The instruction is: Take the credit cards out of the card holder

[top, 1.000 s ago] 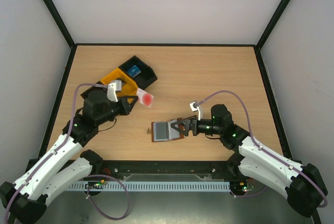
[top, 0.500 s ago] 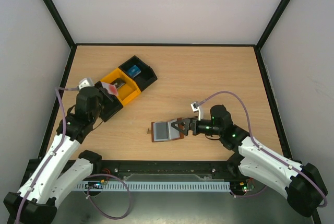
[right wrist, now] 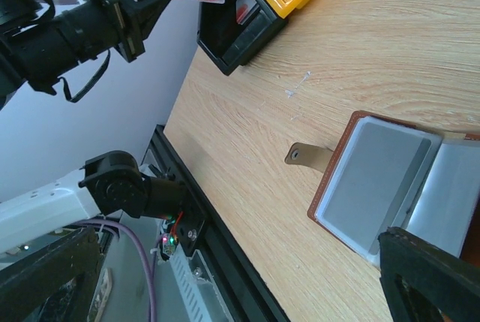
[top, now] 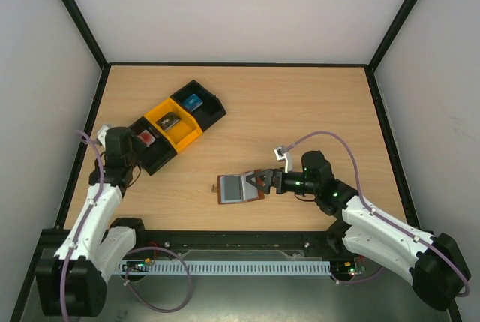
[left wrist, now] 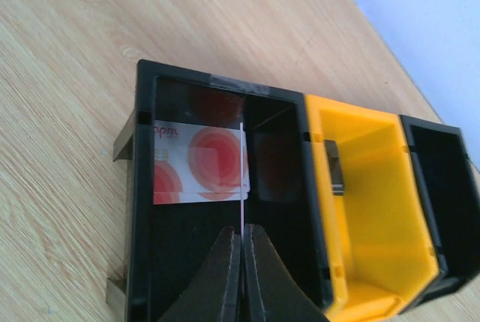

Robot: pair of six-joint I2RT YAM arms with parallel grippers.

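Filling most of the top view, the wooden table (top: 300, 112) carries everything. The left arm (top: 94, 209) reaches from 7 o'clock up the table's left side. The right arm (top: 375, 224) reaches in from 5 o'clock toward the middle.

Three trays sit in a slanted row at 10 o'clock from the table's centre. The near black tray (top: 159, 155) touches the yellow tray (top: 187, 133), which touches the far black tray (top: 212, 109).

The wallet (top: 236, 188) lies open and flat at 6 o'clock from centre, its pale grey pockets facing up. Its small strap (right wrist: 304, 157) sticks out at its 9 o'clock side in the top view.

The right gripper (top: 257, 182) sits at the wallet's 3 o'clock side with its fingers spread. One finger lies over the wallet's right-hand flap.

The left gripper (left wrist: 242, 236) is at 9 o'clock from centre, at the near black tray. Its fingers are pressed together, pinching the white card (left wrist: 199, 164) by one edge. The right wrist view shows that card in the air above the tray's rim.

The grey card (top: 171, 121) leans against a wall inside the yellow tray. The blue card (top: 193, 100) lies in the far black tray.
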